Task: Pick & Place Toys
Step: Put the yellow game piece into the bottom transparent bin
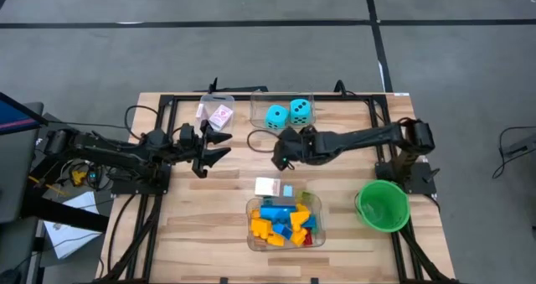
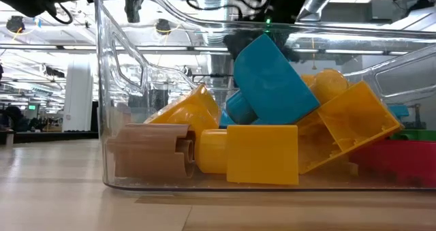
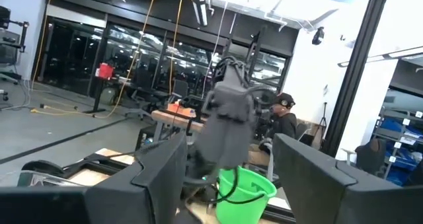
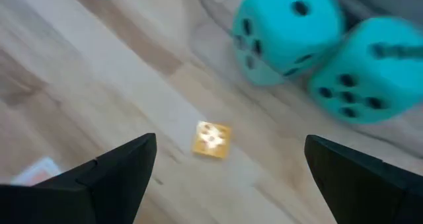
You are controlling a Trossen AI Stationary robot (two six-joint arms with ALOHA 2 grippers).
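— Where are my grippers?
— My right gripper (image 1: 280, 160) hangs spread wide and empty above a small yellow plastic brick (image 4: 211, 139) on the wooden table (image 1: 201, 225), near the two cyan black-dotted dice (image 4: 310, 49). My left gripper (image 1: 219, 146), fingers parted, holds nothing.

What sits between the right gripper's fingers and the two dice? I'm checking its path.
In the right wrist view, bare wood plus one small yellow piece separate the open right gripper from the cyan dice.

Two cyan dice (image 1: 288, 113); one green bowl (image 1: 383, 205); three clear tubs (image 1: 285, 223)
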